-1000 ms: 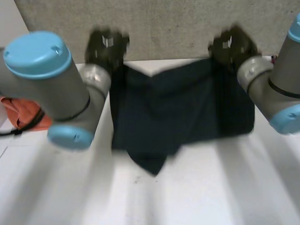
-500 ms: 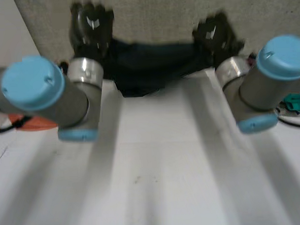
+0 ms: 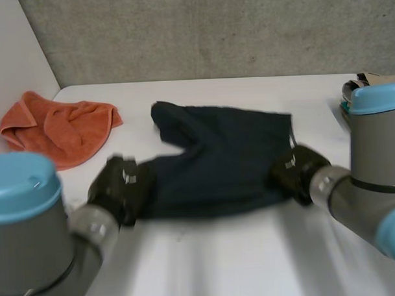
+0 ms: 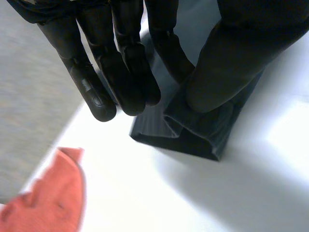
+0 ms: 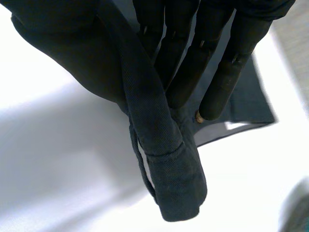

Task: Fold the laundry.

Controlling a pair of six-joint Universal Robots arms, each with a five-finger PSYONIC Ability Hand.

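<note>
the dark blue shorts (image 3: pixel 224 160) are being lowered onto the middle of the white counter (image 3: pixel 253 263), with one lobe of cloth reaching toward the far-left side. the near-left edge of the shorts is held by the left hand (image 3: pixel 119 186). in the left wrist view, a folded hem corner is pinched between the thumb (image 4: pixel 227 63) and the straight fingers (image 4: pixel 96 87), and the corner hangs above the counter at the fingertips. the near-right edge of the shorts is held by the right hand (image 3: pixel 295 170). in the right wrist view, a thick seamed band of the cloth is clamped between the thumb side and the straight fingers (image 5: pixel 227 82), and its end hangs past the fingertips. an orange towel (image 3: pixel 60 130) is bunched at the far-left corner of the counter, well apart from the shorts. a grey wall is seen behind the counter.
</note>
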